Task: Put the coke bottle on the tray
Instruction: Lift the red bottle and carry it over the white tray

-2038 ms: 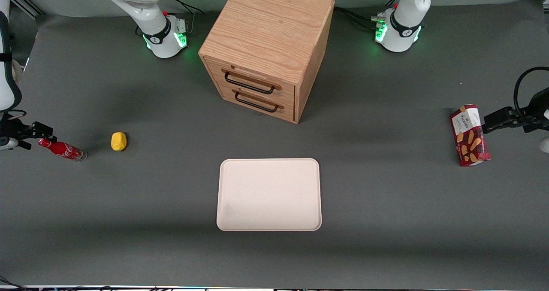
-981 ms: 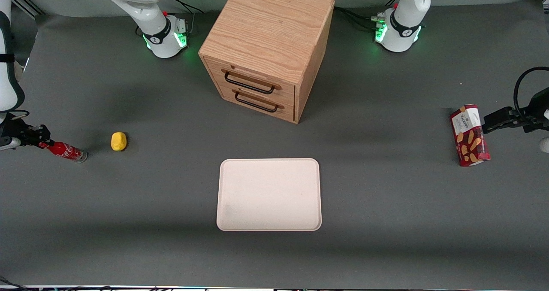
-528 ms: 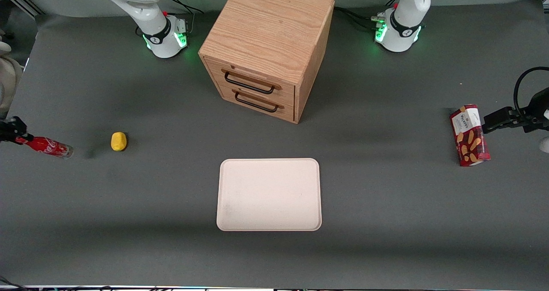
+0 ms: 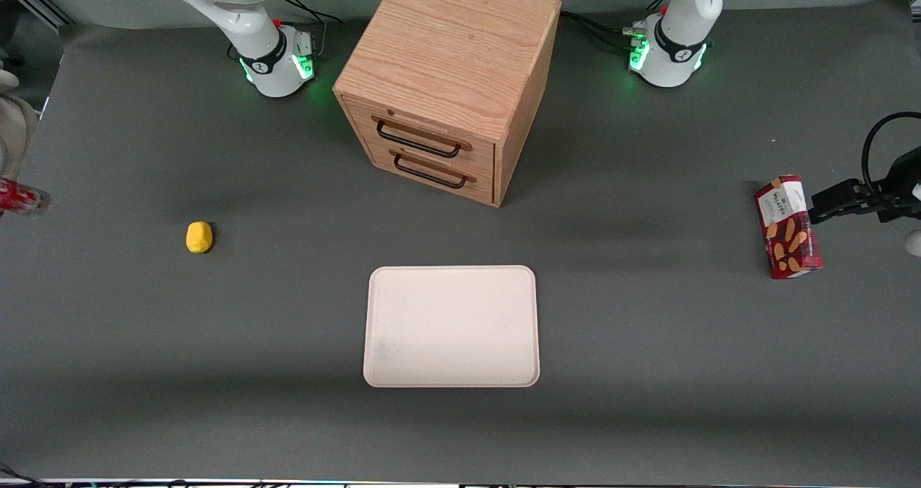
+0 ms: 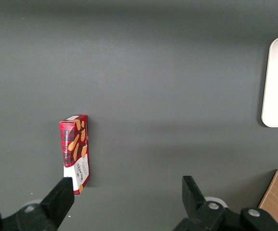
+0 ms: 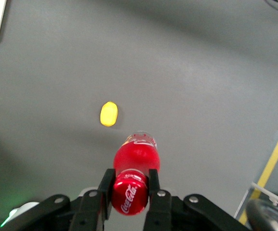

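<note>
Red coke bottle (image 6: 135,159) hangs by its cap from the gripper (image 6: 129,190), which we see clenched on the cap, lifted off the table at the working arm's end, well apart from the tray (image 4: 451,326). Risk we note: such a narrow cap hold could let the bottle swing or slip in transit, or tip on the tray. Legible: white "Coca-Cola" script on cap. Yellow lump (image 4: 198,237) lies near the bottle.
</note>
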`<act>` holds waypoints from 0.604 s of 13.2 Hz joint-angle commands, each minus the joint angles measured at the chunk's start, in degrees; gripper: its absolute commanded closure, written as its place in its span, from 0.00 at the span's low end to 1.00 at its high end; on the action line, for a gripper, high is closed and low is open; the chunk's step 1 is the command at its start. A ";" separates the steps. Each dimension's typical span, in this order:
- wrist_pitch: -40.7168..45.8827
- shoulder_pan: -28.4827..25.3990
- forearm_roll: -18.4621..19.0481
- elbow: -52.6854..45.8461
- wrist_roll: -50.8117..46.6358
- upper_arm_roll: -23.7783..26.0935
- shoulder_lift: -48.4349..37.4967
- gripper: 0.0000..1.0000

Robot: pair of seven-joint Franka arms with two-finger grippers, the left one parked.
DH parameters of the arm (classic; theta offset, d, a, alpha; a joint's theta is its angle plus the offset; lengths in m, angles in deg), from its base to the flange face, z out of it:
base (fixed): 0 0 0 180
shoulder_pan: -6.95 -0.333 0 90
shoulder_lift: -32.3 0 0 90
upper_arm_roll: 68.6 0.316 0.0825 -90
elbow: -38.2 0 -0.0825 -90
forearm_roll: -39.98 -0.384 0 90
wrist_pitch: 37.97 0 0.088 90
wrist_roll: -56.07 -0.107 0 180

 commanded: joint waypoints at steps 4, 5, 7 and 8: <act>7.48 -7.99 1.27 -8.30 -10.55 -1.75 1.73 0.84; 7.66 -10.80 1.10 -8.30 -14.94 -1.58 1.91 0.84; 7.67 -17.39 1.01 -8.73 -23.99 -1.31 3.05 0.84; 7.67 -20.99 0.92 -10.30 -29.17 -0.96 4.53 0.84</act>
